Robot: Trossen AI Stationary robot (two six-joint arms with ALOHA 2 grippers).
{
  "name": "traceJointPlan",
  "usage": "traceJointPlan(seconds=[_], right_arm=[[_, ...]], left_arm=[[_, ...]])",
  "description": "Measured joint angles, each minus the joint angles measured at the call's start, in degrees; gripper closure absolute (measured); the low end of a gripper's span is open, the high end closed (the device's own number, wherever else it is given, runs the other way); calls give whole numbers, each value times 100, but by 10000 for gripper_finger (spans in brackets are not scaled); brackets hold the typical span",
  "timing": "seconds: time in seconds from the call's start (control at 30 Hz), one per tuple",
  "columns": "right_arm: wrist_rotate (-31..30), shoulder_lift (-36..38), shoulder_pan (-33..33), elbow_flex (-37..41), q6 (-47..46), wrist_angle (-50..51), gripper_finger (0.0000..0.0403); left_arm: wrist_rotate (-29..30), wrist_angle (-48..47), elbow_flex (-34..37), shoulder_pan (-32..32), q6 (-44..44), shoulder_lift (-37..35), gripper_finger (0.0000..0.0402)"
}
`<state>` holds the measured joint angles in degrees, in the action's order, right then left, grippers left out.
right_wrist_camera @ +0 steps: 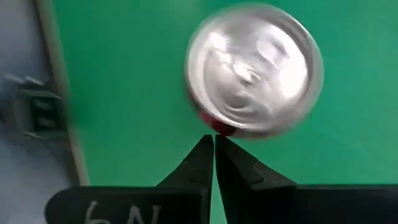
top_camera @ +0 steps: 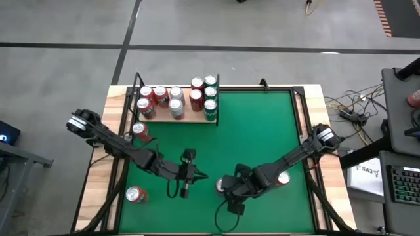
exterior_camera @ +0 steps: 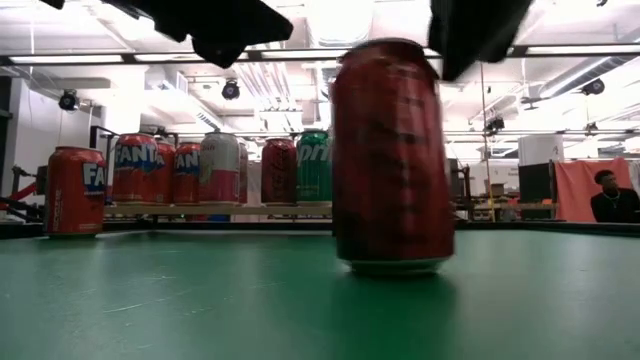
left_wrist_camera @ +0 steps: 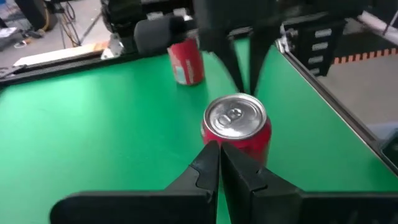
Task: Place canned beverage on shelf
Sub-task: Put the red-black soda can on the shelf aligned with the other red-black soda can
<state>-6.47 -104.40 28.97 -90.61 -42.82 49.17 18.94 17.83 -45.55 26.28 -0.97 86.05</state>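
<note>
A red can [left_wrist_camera: 236,127] with a silver top stands upright on the green felt near the table's front middle [top_camera: 221,186]. My right gripper [right_wrist_camera: 214,144] is shut and slants down, its tips at the rim of the can's top. My left gripper [left_wrist_camera: 219,158] is shut too. It points nearly level at the can from the table's left side and stands short of it [top_camera: 202,176]. The shelf [top_camera: 190,120], a pale wood panel with black rods, stands at the far left with several cans on it. My right gripper has its shut fingertips [right_wrist_camera: 211,142] right at the edge of the can's top rim [right_wrist_camera: 219,127], coming from above and the table's right. I cannot tell whether they touch it. The can stands upright with its base on the felt.
Loose red cans stand on the felt at the near left [top_camera: 136,195], in front of the shelf [top_camera: 140,131] and under the right arm [top_camera: 283,178]. Open felt lies between the middle can and the shelf. A person [exterior_camera: 612,195] sits far behind the table.
</note>
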Motion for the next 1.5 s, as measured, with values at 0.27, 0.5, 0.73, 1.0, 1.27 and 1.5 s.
traceJointPlan(seconds=[0.27,0.5,0.73,1.0,1.27,1.5], right_arm=[[-109,4,53,0,378,-819,394],[-108,7,68,0,198,-456,394],[-110,55,64,-270,-309,316,394],[-434,55,66,-738,31,287,390],[-560,55,-15,-866,378,303,310],[-565,55,-13,-866,824,295,161]], left_arm=[[164,-718,-307,128,-34,-3,402],[323,-950,-357,260,-210,-44,402],[798,-1241,-355,425,-154,-342,402],[919,-1774,-354,479,148,-1210,402],[927,-2035,-353,477,584,-2210,402],[925,-2096,-353,477,939,-2900,402]])
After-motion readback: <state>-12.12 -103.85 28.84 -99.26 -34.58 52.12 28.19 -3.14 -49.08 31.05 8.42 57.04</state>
